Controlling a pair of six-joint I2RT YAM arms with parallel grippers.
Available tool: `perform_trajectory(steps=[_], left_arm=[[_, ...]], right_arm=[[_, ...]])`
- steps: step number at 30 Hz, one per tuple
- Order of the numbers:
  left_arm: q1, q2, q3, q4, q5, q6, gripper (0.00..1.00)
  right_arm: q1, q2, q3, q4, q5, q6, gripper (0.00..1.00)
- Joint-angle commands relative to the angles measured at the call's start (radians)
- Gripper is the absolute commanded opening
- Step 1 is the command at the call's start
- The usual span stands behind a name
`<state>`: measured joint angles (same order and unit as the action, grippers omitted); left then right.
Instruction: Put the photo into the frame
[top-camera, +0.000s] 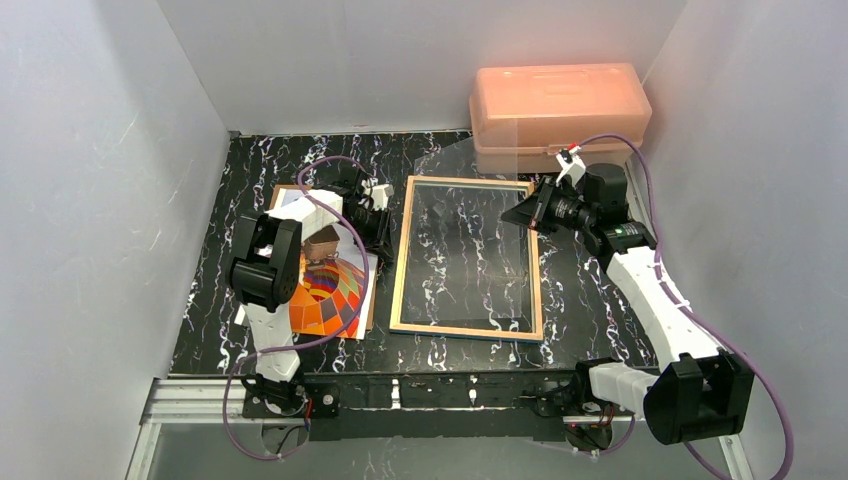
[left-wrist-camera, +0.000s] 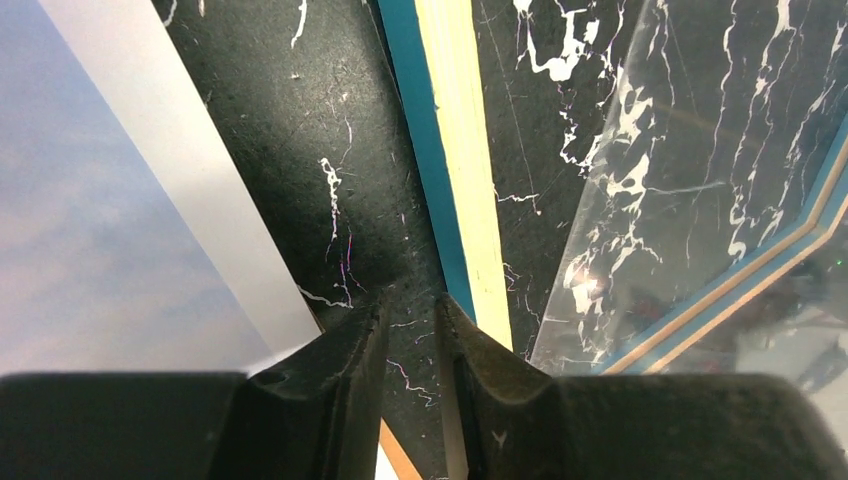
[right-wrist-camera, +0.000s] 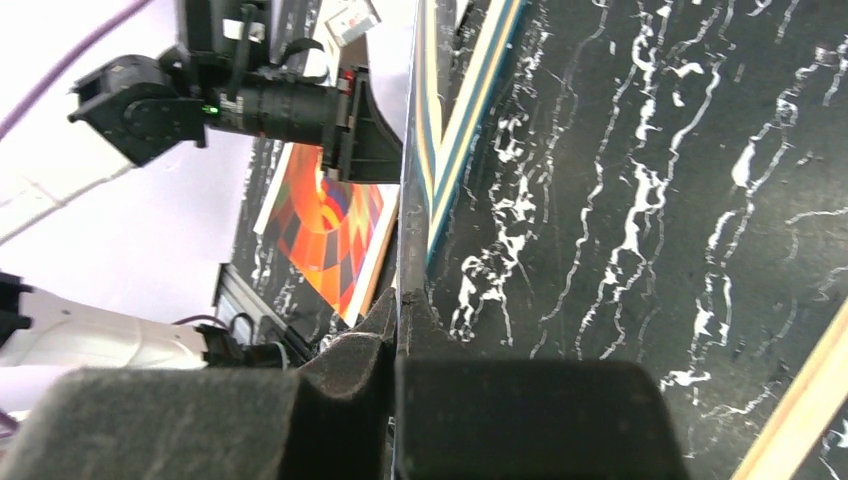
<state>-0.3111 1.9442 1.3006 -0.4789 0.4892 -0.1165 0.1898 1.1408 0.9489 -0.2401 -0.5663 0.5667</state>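
Paper photo (top-camera: 335, 295) lies flat at lower left of the top view, beside the frame (top-camera: 398, 265); it seems light and floppy, probably best pinched at its white border; left gripper (left-wrist-camera: 412, 305) stands narrowly apart over the table (left-wrist-camera: 330, 150); right gripper (right-wrist-camera: 400, 300) is clamped on the fragile glass pane (left-wrist-camera: 700, 150).
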Motion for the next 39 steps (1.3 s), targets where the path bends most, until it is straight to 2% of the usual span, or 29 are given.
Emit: perform_trajectory(steps=[1, 8, 15, 35, 39], left_arm=[[-0.001, -0.031, 0.012, -0.036, 0.042, 0.005, 0.20], [0.012, -0.043, 0.022, -0.050, 0.052, 0.000, 0.17], [0.017, -0.042, 0.014, -0.050, 0.047, -0.004, 0.14], [0.020, -0.044, 0.011, -0.054, 0.028, 0.005, 0.11], [0.021, -0.043, 0.011, -0.054, 0.029, 0.007, 0.10]], right_arm=[[-0.001, -0.048, 0.069, 0.145, -0.073, 0.106, 0.01], [-0.002, -0.083, 0.079, 0.210, -0.094, 0.192, 0.01], [-0.001, -0.096, -0.016, 0.354, -0.137, 0.303, 0.01], [-0.001, -0.087, -0.100, 0.284, -0.109, 0.224, 0.01], [-0.002, -0.079, -0.080, 0.213, -0.104, 0.160, 0.01]])
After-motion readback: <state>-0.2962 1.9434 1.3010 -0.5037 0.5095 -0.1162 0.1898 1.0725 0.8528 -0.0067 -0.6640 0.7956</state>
